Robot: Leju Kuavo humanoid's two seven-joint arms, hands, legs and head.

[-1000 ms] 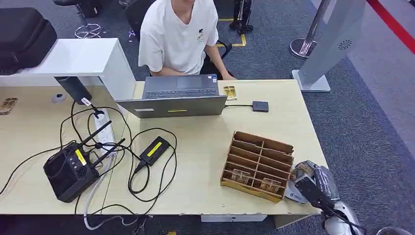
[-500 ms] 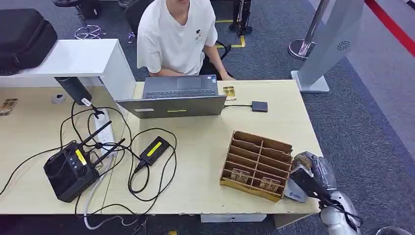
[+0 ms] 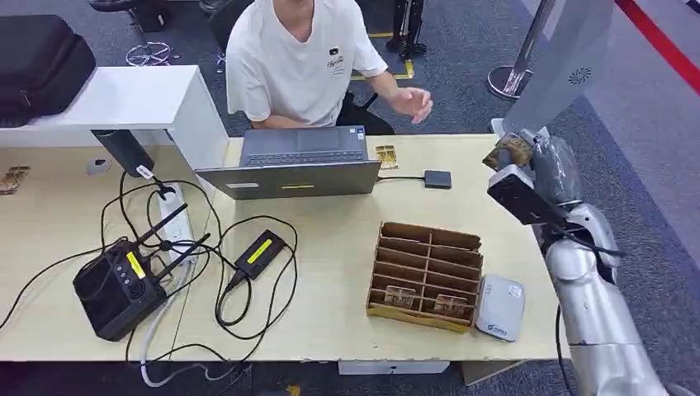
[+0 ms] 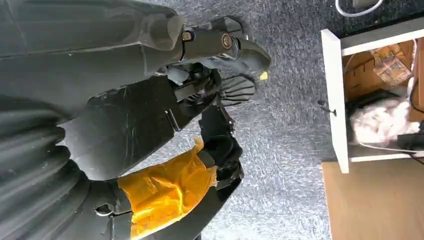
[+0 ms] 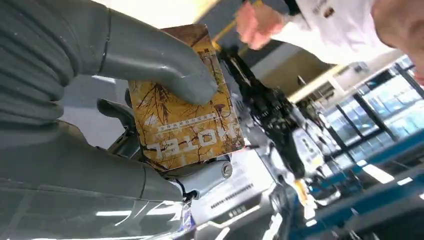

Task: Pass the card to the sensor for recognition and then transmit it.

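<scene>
My right hand [image 3: 541,169] is raised over the table's far right edge and grips a golden-brown card [image 3: 513,150]. In the right wrist view the thumb [image 5: 150,55] presses on the printed card [image 5: 185,125], with dark fingers behind it. The white sensor box [image 3: 500,308] lies flat near the table's front right corner, beside a wooden organizer [image 3: 429,239] that has cards in its front slots. A person in a white shirt sits behind the laptop and stretches a hand [image 3: 410,101] out toward my right hand; that hand [image 5: 257,22] shows blurred past the card. My left hand [image 4: 220,150] hangs over the carpet, holding nothing.
An open laptop [image 3: 293,161] stands at the table's far middle, with a small black box [image 3: 439,179] and another card [image 3: 387,154] beside it. A black radio unit [image 3: 115,289], a power brick [image 3: 261,252] and tangled cables occupy the left. A grey kiosk [image 3: 561,66] stands beyond the right corner.
My right hand has risen with the card from beside the sensor at the front right to the table's far right edge. The person has stretched a hand out toward it.
</scene>
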